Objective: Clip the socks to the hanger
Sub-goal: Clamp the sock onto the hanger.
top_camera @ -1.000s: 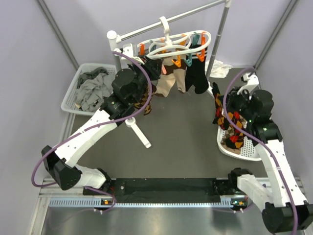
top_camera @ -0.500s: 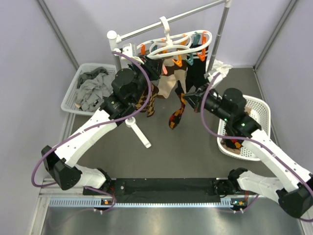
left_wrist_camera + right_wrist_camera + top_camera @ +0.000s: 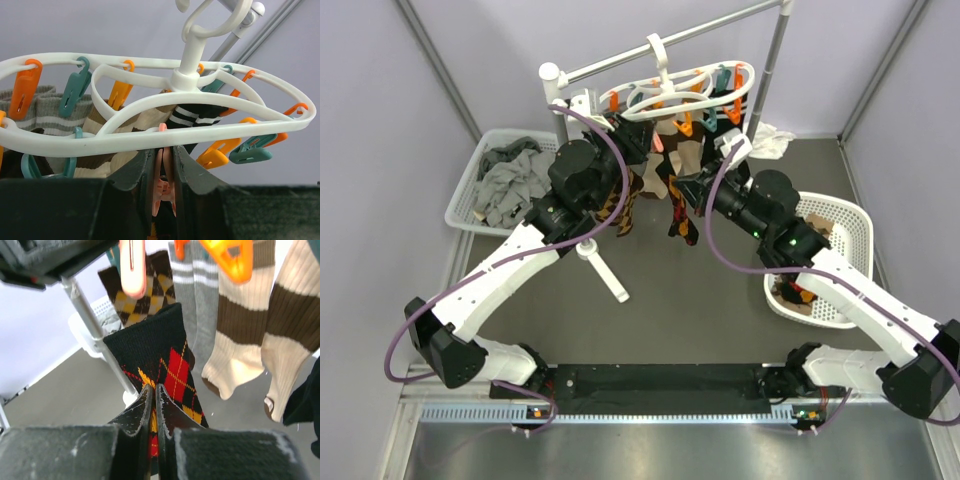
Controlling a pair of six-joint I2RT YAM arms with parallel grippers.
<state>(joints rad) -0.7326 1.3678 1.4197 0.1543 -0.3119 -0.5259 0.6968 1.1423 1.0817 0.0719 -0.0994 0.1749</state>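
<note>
Two end effectors are engaged. The right end effector (image 3: pixel 154 390) is pressed together on an argyle sock (image 3: pixel 160 355), pinching the black knit a little below its cuff, so the open top edge stands free above the fingers. The left end effector (image 3: pixel 162 152) is closed on a salmon clip (image 3: pixel 162 187) that hangs from the hanger (image 3: pixel 150 140), apparently squeezing its tail. From above, the hanger (image 3: pixel 680 85) hangs off the rail (image 3: pixel 720 25) at 12 o'clock of the desk (image 3: pixel 660 310), and the held sock (image 3: pixel 682 215) dangles just below it, toward 6 o'clock from the ring. In the right wrist view the clip (image 3: pixel 132 265) sits at about 11 o'clock of the cuff, close but apart. Striped socks (image 3: pixel 245 325) already clipped hang at 2 o'clock of it. More argyle socks wait in the white basket (image 3: pixel 850 215) at 3 o'clock. Handling judgement: the sock is light, soft and limp, with no stiffness; it folds and swings under its own weight but is not slippery or fragile. Best hold is near the cuff, leaving a short free margin for the clip to bite; a lower grip would let the cuff flop over.
</note>
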